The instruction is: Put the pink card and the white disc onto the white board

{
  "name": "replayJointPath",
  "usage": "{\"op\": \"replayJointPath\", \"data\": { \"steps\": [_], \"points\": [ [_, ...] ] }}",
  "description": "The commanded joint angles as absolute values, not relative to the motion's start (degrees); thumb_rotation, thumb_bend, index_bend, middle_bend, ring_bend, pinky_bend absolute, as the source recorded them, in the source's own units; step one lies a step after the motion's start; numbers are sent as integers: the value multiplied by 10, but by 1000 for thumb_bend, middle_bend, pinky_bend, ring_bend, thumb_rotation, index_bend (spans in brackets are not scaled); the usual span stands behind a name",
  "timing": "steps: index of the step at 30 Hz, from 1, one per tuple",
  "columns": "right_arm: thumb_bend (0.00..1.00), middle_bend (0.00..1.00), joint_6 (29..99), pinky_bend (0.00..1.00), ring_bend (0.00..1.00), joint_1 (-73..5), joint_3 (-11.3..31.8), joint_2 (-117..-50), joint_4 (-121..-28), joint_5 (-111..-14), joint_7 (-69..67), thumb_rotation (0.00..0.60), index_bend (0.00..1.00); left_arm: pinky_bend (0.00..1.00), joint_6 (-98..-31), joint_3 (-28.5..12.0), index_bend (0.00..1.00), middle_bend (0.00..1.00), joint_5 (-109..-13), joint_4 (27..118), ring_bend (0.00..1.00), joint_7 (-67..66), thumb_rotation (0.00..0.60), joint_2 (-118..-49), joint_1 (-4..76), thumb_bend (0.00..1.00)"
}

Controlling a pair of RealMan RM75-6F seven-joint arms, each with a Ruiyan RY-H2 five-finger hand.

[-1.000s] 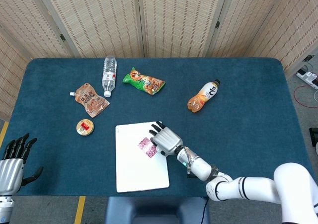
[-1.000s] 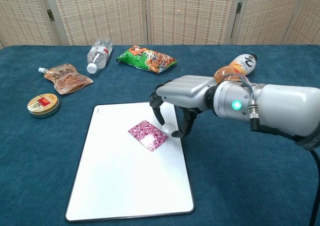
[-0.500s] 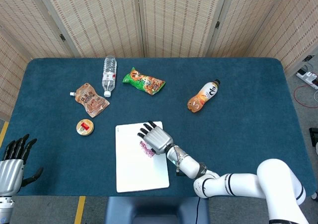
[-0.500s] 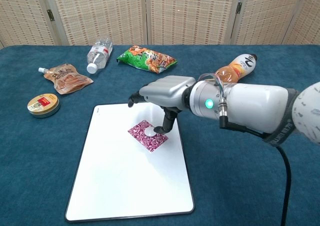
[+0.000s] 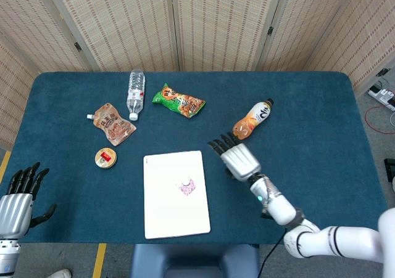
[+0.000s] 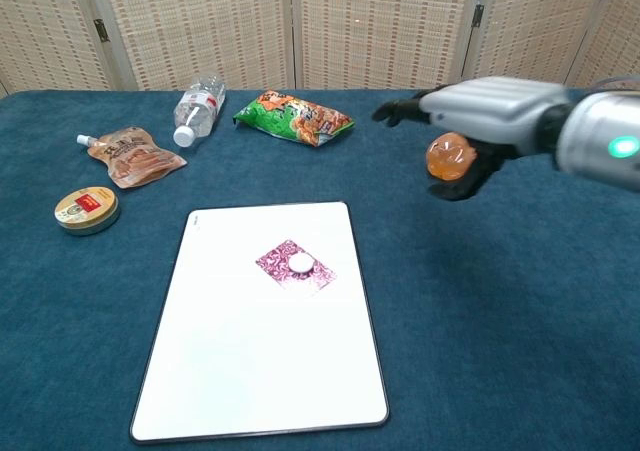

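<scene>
The pink card [image 6: 294,267] [image 5: 187,187] lies flat on the white board [image 6: 240,371] [image 5: 170,216], right of its middle. The white disc [image 6: 301,263] [image 5: 186,183] sits on top of the card. My right hand [image 6: 470,116] [image 5: 237,159] hovers open above the cloth, off the board's right side, fingers spread and holding nothing. My left hand [image 5: 18,195] stays open at the near left table edge, far from the board; only the head view shows it.
An orange drink bottle [image 5: 252,119] [image 6: 449,157] lies just beyond my right hand. A green snack bag [image 5: 178,100], a water bottle [image 5: 135,94], a brown pouch [image 5: 112,123] and a round tin [image 5: 106,158] lie at the back left of the blue table [image 5: 308,142].
My right hand let go of the white disc on the pink card, then lifted and drew back to the right, off the board. The left hand has barely moved.
</scene>
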State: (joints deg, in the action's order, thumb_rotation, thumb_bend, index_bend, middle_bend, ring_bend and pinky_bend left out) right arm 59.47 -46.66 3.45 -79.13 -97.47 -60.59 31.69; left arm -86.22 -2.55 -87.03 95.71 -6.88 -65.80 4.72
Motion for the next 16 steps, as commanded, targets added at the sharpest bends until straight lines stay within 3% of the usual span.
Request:
{"op": "replayJointPath", "data": {
  "steps": [1, 9, 16],
  "points": [
    [395, 125, 683, 0, 20, -385, -9, -706, -1033, -661, 276, 600, 39, 0, -858, -29, 131, 27, -869, 961, 61, -73, 600, -660, 52, 315],
    [395, 121, 847, 0, 20, -231, -63, -643, -1025, -760, 150, 600, 40, 0, -853, -36, 131, 28, -868, 978, 61, -92, 600, -664, 63, 315],
    [394, 119, 912, 0, 5, -146, -81, -644, -982, -798, 79, 600, 40, 0, -851, -36, 128, 27, -873, 988, 61, -99, 600, -664, 68, 316]
  ]
}}
